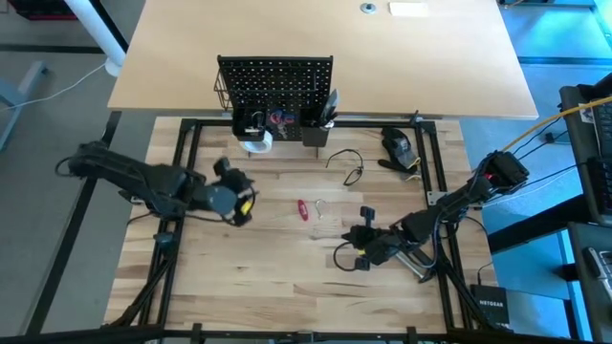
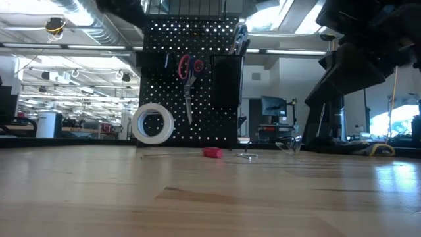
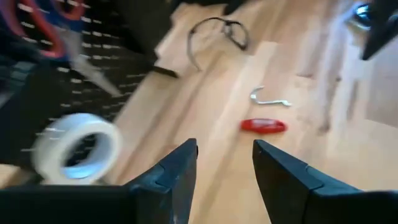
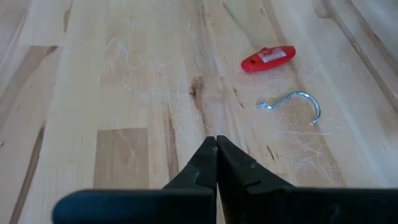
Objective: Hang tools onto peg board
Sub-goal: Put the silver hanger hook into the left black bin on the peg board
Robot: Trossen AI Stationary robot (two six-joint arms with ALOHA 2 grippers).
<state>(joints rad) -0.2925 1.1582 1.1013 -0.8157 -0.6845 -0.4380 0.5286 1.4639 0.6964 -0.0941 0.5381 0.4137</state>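
Note:
The black peg board (image 1: 275, 81) stands upright at the table's far middle. Red-handled scissors (image 2: 189, 76) hang on it by their handles, and dark-handled tools (image 2: 241, 38) stick out of a black cup (image 2: 225, 79). A white tape roll (image 2: 152, 123) stands on edge at the board's foot. A small red piece (image 4: 268, 59) and a metal hook (image 4: 298, 102) lie on the table's middle. My left gripper (image 3: 225, 155) is open and empty, left of the red piece. My right gripper (image 4: 216, 146) is shut and empty, near-right of the hook.
A thin wire-like loop (image 1: 349, 164) lies right of the board's foot. A bulky black device (image 1: 400, 148) with a yellow mark lies at the far right. A black frame (image 1: 182, 172) borders the wooden work area. Bare wood lies across most of the near half (image 1: 277, 287).

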